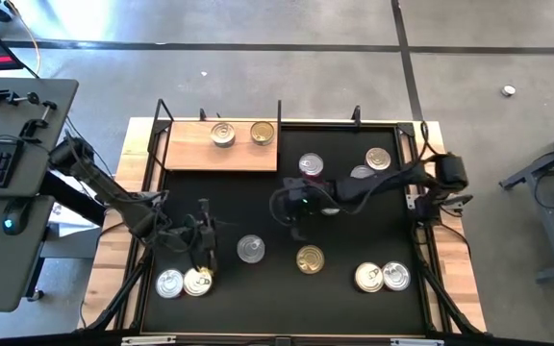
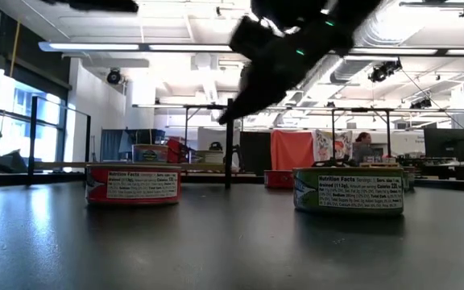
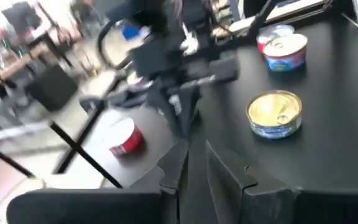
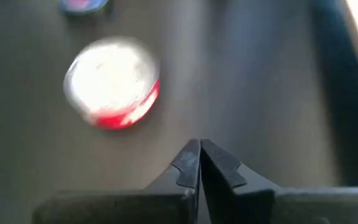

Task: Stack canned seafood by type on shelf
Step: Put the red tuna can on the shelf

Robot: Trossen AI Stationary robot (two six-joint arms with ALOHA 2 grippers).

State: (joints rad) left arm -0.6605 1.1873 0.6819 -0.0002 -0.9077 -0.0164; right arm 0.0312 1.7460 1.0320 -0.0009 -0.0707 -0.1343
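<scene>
The shelf (image 1: 195, 154), a light wooden board at the mat's far left, carries a silver-lidded can (image 1: 223, 135) and a gold-lidded can (image 1: 263, 133). Other canned seafood lies scattered on the black mat: a red-sided can (image 1: 311, 165), a silver can (image 1: 251, 250) and a gold one (image 1: 310, 259). My right gripper (image 4: 199, 144) hovers shut and empty above the mat's middle (image 1: 291, 207), with a red-sided can (image 4: 112, 81) ahead of it. My left gripper (image 3: 194, 149) hangs over the near left (image 1: 203, 229), fingers almost together, holding nothing.
Pairs of cans lie at the mat's near left (image 1: 183, 282) and near right (image 1: 383, 277), and two more at the far right (image 1: 371, 163). A black frame (image 1: 162, 115) rims the mat. In the low view a red can (image 2: 133, 184) and a green can (image 2: 348, 190) stand on the mat.
</scene>
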